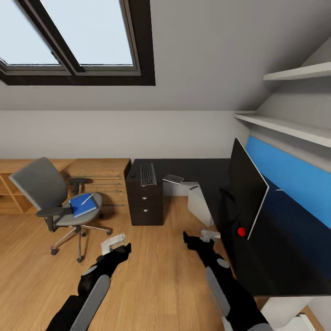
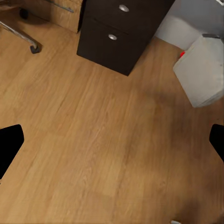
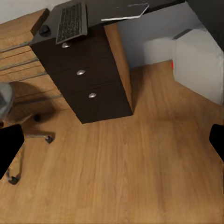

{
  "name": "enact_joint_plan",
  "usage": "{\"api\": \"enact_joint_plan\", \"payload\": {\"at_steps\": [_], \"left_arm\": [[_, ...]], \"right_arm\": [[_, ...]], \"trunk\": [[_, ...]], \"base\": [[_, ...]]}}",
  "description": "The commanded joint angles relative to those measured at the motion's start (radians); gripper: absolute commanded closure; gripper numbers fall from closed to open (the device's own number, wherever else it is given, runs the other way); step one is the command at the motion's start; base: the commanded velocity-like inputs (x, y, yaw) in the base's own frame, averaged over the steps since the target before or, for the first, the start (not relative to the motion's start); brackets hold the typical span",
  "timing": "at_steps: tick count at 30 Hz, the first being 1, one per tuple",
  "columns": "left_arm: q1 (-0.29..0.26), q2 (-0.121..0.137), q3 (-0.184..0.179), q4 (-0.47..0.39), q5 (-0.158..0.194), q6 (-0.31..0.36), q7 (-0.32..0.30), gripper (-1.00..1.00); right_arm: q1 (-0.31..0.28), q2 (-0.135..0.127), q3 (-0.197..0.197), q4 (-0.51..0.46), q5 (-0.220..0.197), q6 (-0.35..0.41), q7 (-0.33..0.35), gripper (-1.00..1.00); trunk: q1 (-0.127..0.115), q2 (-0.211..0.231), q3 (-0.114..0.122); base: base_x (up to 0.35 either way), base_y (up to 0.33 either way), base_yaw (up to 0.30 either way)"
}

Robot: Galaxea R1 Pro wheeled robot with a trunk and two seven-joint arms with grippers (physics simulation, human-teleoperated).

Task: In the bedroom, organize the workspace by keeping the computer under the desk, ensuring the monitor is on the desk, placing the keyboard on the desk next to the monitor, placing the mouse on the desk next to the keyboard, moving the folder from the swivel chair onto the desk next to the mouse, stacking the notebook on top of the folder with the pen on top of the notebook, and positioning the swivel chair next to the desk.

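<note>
On the left I see the swivel chair (image 1: pixel 51 202) standing well apart from the desk (image 1: pixel 193 172), with the blue folder (image 1: pixel 82 205) on its seat and the pen (image 1: pixel 87 199) lying across the folder. My left gripper (image 1: pixel 113 243) and right gripper (image 1: pixel 206 236) both hang empty with fingers spread over bare floor. I judge the folder comes next, so I'd roll left toward the chair, lift the pen off first, and mind the keyboard (image 1: pixel 148 174), the mouse (image 1: pixel 133 175) and the monitor (image 1: pixel 248 188) at far right.
</note>
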State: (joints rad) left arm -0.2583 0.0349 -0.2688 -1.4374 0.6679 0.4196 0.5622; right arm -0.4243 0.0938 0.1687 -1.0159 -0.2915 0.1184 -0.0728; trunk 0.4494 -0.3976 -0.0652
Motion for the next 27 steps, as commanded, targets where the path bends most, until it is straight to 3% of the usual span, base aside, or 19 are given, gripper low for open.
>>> {"api": "enact_joint_plan", "payload": {"at_steps": [1, 4, 8, 10, 17, 18, 20, 21, 25, 27], "left_arm": [[-0.001, 0.001, 0.002, -0.043, 0.01, 0.017, 0.025, -1.0], [-0.001, 0.0, 0.01, -0.125, 0.012, 0.058, 0.074, -1.0], [-0.001, 0.004, 0.021, -0.154, 0.017, 0.077, 0.103, -1.0], [-0.001, 0.006, 0.022, -0.14, 0.011, 0.081, 0.11, -1.0], [-0.001, 0.006, 0.023, -0.124, 0.009, 0.082, 0.115, -1.0], [-0.001, 0.005, 0.02, -0.111, 0.01, 0.081, 0.114, -1.0], [-0.001, 0.004, 0.018, -0.099, 0.011, 0.081, 0.114, -1.0], [-0.001, 0.003, 0.015, -0.09, 0.01, 0.08, 0.114, -1.0], [-0.001, 0.002, -0.001, -0.086, 0.01, 0.08, 0.112, -1.0], [-0.001, 0.002, -0.034, -0.082, 0.013, 0.082, 0.112, -1.0]], "right_arm": [[0.0, -0.002, -0.014, -0.065, -0.011, 0.053, -0.016, -1.0], [-0.001, -0.005, -0.071, -0.229, -0.016, 0.224, -0.038, -1.0], [0.001, -0.007, -0.108, -0.314, -0.019, 0.357, -0.047, -1.0], [0.002, -0.007, -0.116, -0.301, -0.019, 0.377, -0.05, -1.0], [0.005, -0.008, -0.119, -0.239, -0.014, 0.363, -0.054, -1.0], [0.005, -0.01, -0.12, -0.199, -0.011, 0.307, -0.062, -1.0], [0.005, -0.015, -0.121, -0.184, -0.006, 0.272, -0.078, -1.0], [0.005, -0.035, -0.121, -0.171, 0.001, 0.236, -0.105, -1.0], [0.006, -0.068, -0.125, -0.146, 0.006, 0.183, -0.122, -1.0], [0.004, -0.1, -0.139, -0.096, 0.006, 0.122, -0.128, -1.0]], "trunk": [[0.001, -0.002, -0.003], [0.001, -0.002, -0.003], [0.001, -0.002, -0.003], [0.001, -0.002, -0.003], [0.001, -0.002, -0.003], [0.001, -0.002, -0.003], [0.001, -0.002, -0.003], [0.001, -0.002, -0.003], [0.001, -0.002, -0.001], [0.001, -0.002, 0.0]], "base": [[0.0, 0.0, 0.0], [0.0, 0.0, 0.0], [0.0, 0.0, 0.0], [0.0, 0.0, 0.0], [0.0, 0.0, 0.0], [0.0, 0.0, -0.017], [0.0, 0.0, -0.072], [0.0, 0.0, -0.201], [0.0, 0.0, -0.24], [0.0, 0.0, -0.267]]}}
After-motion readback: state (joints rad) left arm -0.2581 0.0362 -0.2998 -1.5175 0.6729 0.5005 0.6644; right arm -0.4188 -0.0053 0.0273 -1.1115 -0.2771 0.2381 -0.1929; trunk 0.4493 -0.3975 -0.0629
